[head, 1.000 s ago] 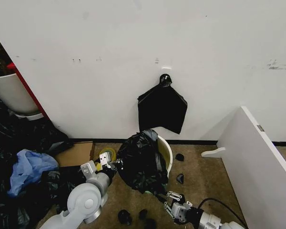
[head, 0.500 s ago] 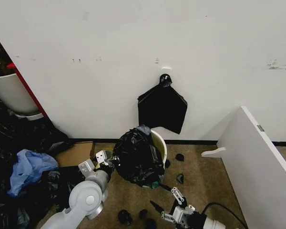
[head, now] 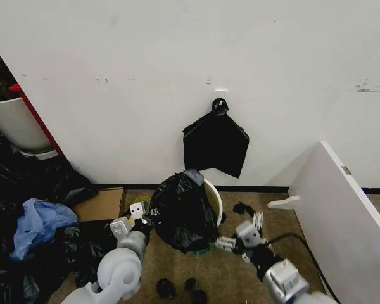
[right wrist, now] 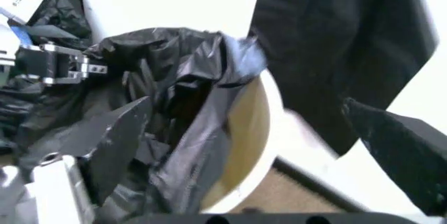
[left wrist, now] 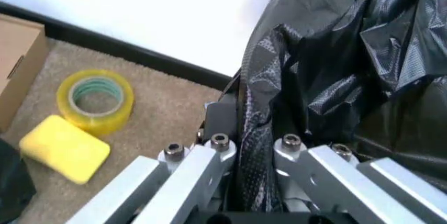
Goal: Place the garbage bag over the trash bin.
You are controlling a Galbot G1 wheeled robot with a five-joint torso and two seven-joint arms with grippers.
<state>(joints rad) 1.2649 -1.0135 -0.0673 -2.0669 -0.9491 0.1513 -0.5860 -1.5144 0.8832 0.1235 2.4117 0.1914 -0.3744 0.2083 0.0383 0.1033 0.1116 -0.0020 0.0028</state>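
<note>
Left tool [left wrist: 248, 156] pinching a fold of the garbage bag [head: 180, 212] at the bag's left side, up near the height of the bin's rim; in the left wrist view black film runs between its two fingers [left wrist: 192, 169]. Right tool [head: 240, 235] on the bin's right side, fingers spread apart, nothing between them; its dark fingertips [right wrist: 115, 145] frame the bin opening in the right wrist view.

Garbage bag draped over the trash bin [head: 213, 197], covering its left and front; right rim and inner wall bare. Bin stands on the carpet against the wall.

Just left of the left tool: tape roll [left wrist: 96, 100], yellow sponge [left wrist: 64, 149], cardboard box [head: 100, 204]. Flat black bag [head: 215, 144] hangs on the wall above the bin.
</note>
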